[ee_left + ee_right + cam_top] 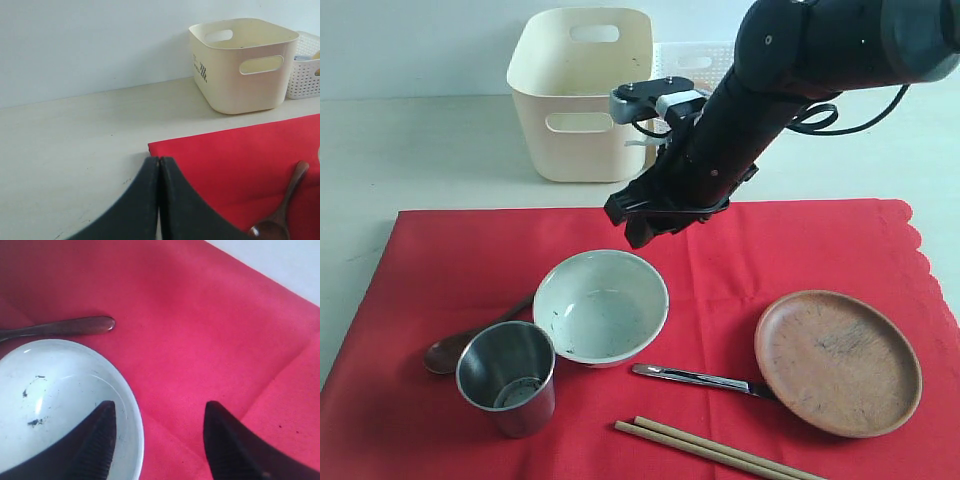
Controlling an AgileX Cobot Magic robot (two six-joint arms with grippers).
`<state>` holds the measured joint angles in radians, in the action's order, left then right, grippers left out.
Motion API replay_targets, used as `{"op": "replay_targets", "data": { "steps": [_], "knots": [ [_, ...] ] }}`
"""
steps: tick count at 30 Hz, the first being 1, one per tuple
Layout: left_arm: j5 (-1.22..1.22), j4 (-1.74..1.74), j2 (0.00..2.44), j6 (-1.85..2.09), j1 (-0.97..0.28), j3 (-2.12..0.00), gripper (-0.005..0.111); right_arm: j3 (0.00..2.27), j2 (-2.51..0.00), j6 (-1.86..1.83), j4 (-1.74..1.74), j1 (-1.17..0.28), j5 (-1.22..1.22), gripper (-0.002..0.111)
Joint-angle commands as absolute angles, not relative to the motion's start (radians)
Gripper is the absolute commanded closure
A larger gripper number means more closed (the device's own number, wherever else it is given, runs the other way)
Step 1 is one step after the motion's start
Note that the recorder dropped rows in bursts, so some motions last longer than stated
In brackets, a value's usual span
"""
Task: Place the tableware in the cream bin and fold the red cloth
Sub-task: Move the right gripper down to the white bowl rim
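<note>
Hovering over far rim of bowl [601, 305], right gripper [160, 410] jaws apart. Left gripper [159, 165] jaws together. Spoon [450, 350], cup [508, 375], knife [695, 378], 2 chopsticks [720, 450], plate [837, 360] around bowl on red cloth [450, 260]; cream bin [580, 95] behind bowl.

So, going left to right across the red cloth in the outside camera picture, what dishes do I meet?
dark brown spoon → steel cup → pale bowl → silver knife → wooden plate
</note>
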<state>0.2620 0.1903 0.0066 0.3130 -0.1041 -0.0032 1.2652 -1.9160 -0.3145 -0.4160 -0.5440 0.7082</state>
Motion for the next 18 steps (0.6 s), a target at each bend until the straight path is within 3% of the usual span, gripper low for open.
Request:
{"op": "replay_targets", "data": {
  "steps": [1,18],
  "knots": [
    [0.26,0.19,0.0,0.314,-0.104,0.0,0.105,1.264,-1.937,-0.312,-0.41,-0.546,0.697,0.056],
    [0.26,0.19,0.0,0.314,-0.104,0.0,0.105,1.264,-2.021,-0.326,-0.48,-0.546,0.674,0.056]
  ]
}}
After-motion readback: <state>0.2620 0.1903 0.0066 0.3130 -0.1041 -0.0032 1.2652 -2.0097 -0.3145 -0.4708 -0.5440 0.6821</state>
